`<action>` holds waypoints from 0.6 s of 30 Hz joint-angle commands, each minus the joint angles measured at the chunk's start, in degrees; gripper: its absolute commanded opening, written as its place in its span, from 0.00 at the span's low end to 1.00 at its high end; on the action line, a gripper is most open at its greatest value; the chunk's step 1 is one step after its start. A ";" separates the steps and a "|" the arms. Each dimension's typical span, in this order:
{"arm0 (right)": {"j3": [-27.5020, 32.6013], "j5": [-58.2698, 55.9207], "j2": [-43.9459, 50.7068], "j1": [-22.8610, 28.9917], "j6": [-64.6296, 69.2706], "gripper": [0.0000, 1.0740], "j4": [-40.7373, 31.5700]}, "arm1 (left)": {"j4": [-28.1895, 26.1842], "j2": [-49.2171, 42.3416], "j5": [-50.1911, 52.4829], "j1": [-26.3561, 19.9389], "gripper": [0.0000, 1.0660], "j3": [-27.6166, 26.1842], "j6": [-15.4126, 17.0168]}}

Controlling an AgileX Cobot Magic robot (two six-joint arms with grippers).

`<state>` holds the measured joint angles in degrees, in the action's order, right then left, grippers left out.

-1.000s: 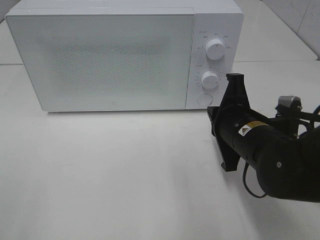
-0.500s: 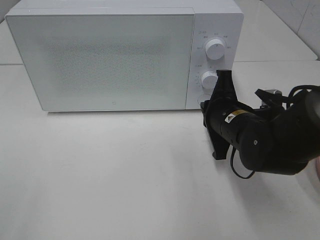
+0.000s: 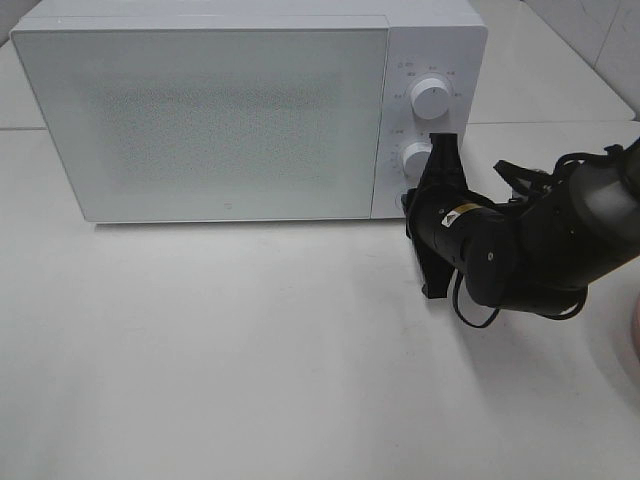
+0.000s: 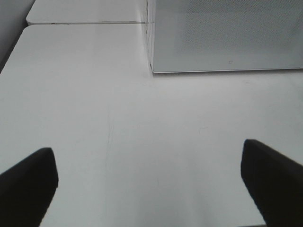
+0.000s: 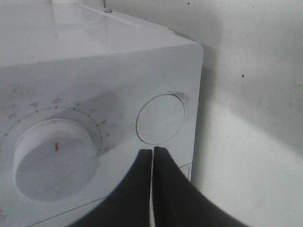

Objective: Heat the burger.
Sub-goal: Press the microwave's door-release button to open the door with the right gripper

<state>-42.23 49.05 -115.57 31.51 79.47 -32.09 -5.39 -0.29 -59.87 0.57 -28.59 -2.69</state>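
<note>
Far left, seen only from the left wrist: left gripper (image 4: 147, 151), black fingers (image 4: 28, 184) spread wide apart with nothing between them, poised over bare white table (image 4: 142, 94) and aimed toward the near lower corner of the microwave (image 4: 222, 38).

Centre-left of the high view: the same white microwave at the back of the table, door (image 3: 215, 120) shut flat, frosted and dotted, nothing readable through it. No sight of the burger in any view, so no telling where.

Right of the door: control panel (image 3: 470, 60) with upper knob (image 3: 430, 98), lower knob (image 3: 416, 160) and, lowest, a round white button (image 5: 161, 118).

Further right: right arm (image 3: 560, 235), black and bulky, reaching in from the right edge at about the panel's height. Forearm roughly level and pointing left at the panel. Wrist rolled so that the crossbar (image 3: 438, 260) of the gripper stands nearly upright, top leaning slightly right. A cable (image 3: 470, 318) looped beneath. At its end, right gripper (image 3: 410, 206), fingers pressed together and holding nothing, tips right at the button's lower rim, lower knob just beside. Touching the button or just short of it: impossible to tell.

Extreme right edge of the high view: a pink sliver (image 3: 636, 335), too cut off to identify.
</note>
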 commanded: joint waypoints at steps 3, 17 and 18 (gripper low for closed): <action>-2.06 -0.29 -1.95 -1.55 0.80 0.03 2.58 | -0.23 -1.26 0.46 0.17 0.95 0.11 0.11; -5.50 -0.23 -5.61 -3.55 0.80 0.03 4.30 | -0.23 -1.26 0.46 0.17 0.95 0.11 0.11; -5.50 -0.23 -5.61 -3.55 0.80 0.03 4.30 | -0.23 -1.26 0.46 0.17 0.95 0.11 0.11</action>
<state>-46.70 48.82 -120.89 28.19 79.81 -28.65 -5.39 -0.29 -59.87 0.57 -28.59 -2.69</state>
